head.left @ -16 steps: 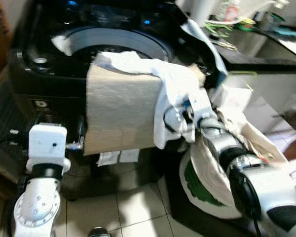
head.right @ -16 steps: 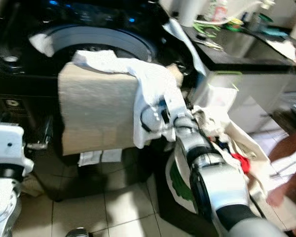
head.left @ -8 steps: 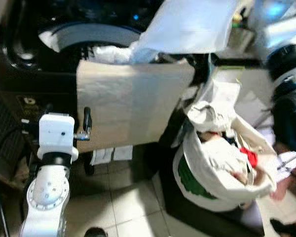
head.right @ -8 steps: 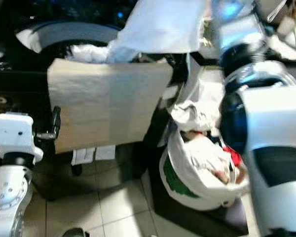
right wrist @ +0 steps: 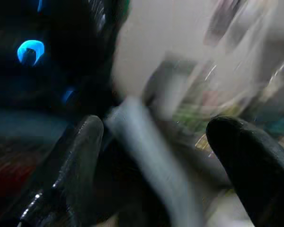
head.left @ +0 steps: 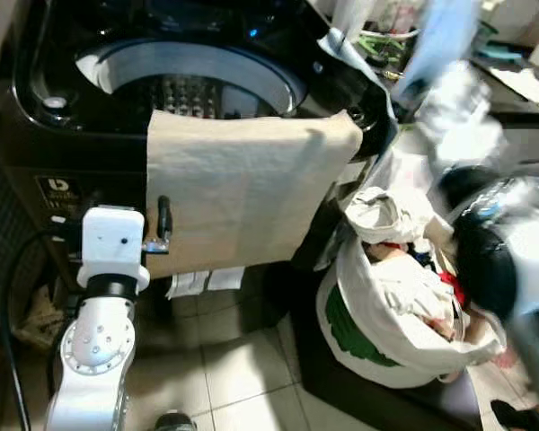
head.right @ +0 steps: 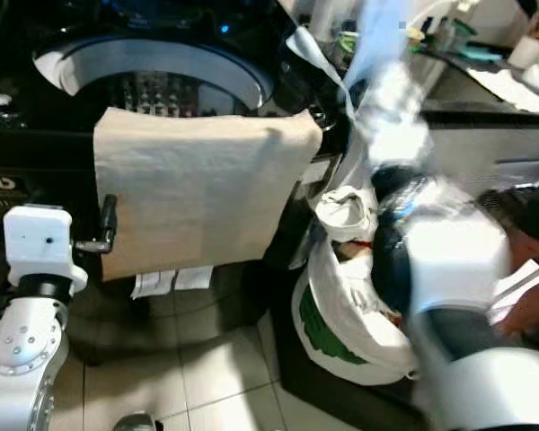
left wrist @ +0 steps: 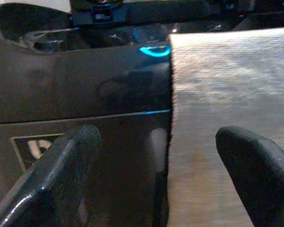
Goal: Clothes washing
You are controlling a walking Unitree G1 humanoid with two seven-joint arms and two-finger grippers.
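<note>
A black top-loading washer [head.left: 63, 135] stands open, and the holes of its metal drum [head.left: 189, 90] show. A beige towel [head.left: 242, 193] hangs over the washer's front edge. My left gripper [left wrist: 161, 175] is open at the towel's left edge, close to the washer's front panel; the head view shows it as the left gripper [head.left: 164, 220] low on the left. My right arm [head.left: 454, 117] is raised to the right of the washer and badly blurred. The right gripper [right wrist: 156, 165] is open with nothing between its fingers [right wrist: 80, 161].
A white laundry bag with a green print [head.left: 386, 314] sits on the floor to the right of the washer, full of clothes. A dark counter [head.left: 521, 85] with small items runs along the back right. A person's leg [head.right: 530, 314] is at the far right. Tiled floor [head.left: 242, 368] lies in front.
The white cloth that my right gripper lifted over the washer has left the towel and the gripper. The right arm has risen and is blurred. The left arm has hardly moved.
</note>
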